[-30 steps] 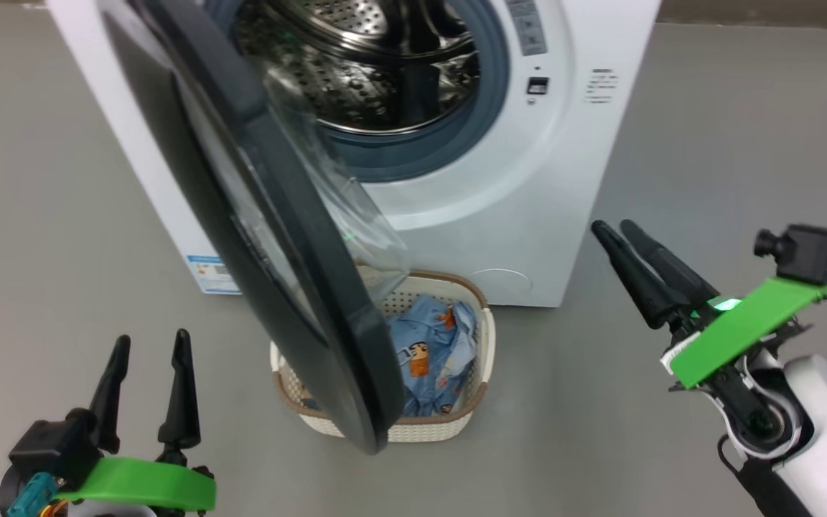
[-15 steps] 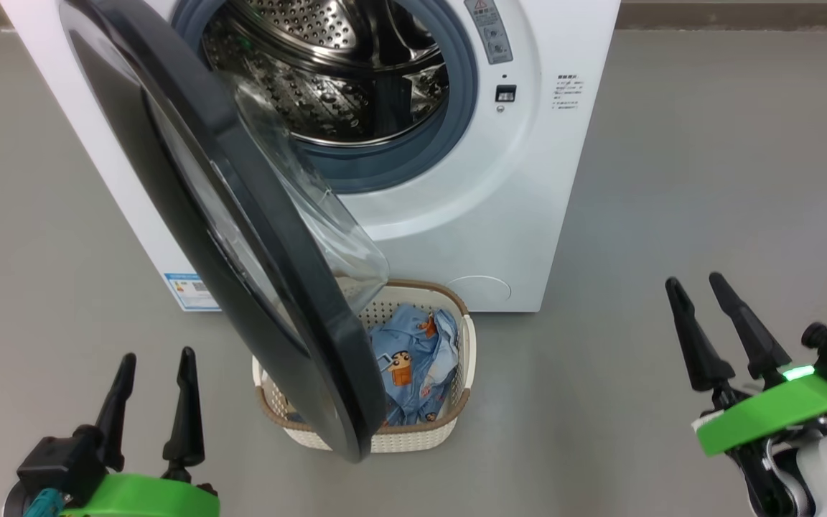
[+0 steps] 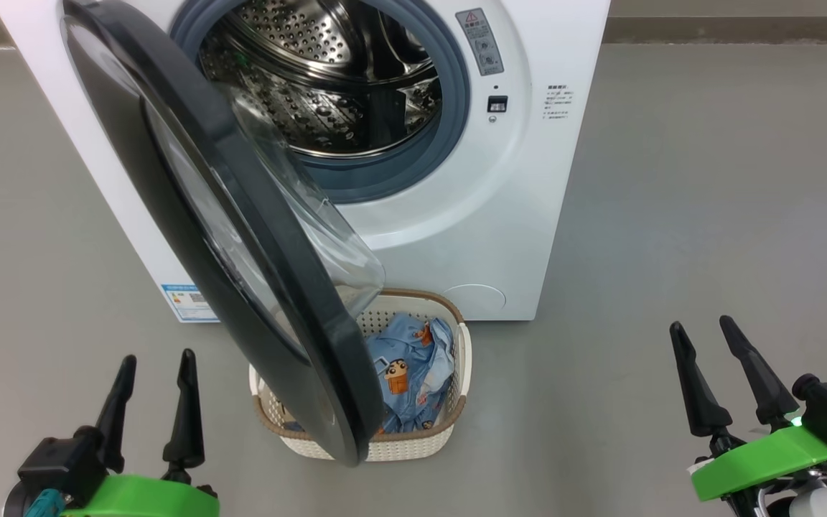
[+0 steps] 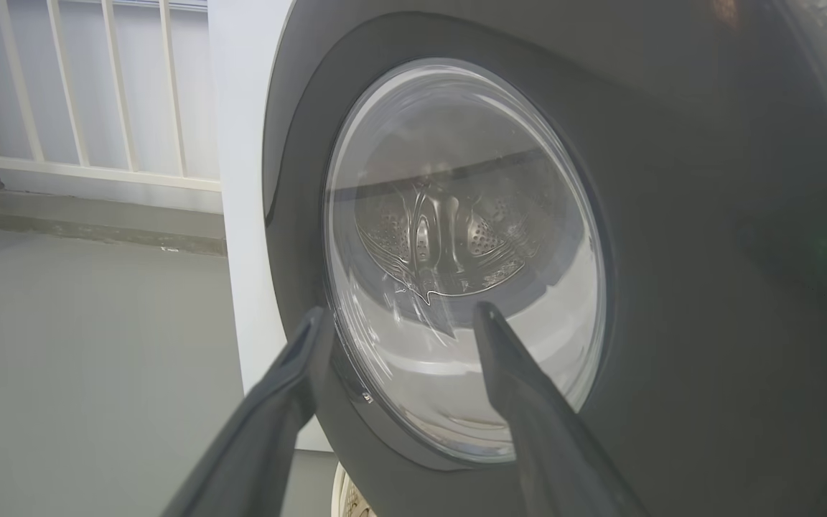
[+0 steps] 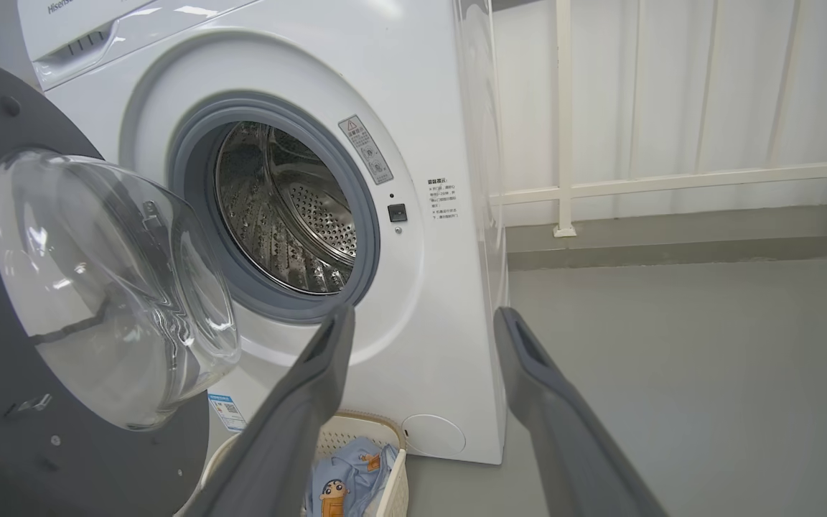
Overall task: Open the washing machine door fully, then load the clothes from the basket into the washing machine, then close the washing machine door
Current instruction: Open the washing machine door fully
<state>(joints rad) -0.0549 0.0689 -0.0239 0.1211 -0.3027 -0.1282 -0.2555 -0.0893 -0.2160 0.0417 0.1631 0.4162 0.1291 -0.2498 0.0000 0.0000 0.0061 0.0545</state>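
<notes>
Left gripper (image 3: 156, 357) and right gripper (image 3: 700, 323) hover spread and empty, bottom corners, likely because the half-open door (image 3: 298, 316) overhangs the basket (image 3: 413, 446).

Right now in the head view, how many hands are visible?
2. The left hand is at lower left and the right hand at lower right, one on each side of the basket. Both are open and empty.

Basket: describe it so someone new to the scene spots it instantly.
Find the white washing machine; its round black door hangs open in front. Partly beneath that door sits the basket: cream, perforated, with a brown woven rim. It alone holds the light blue cartoon-print clothes.
</notes>
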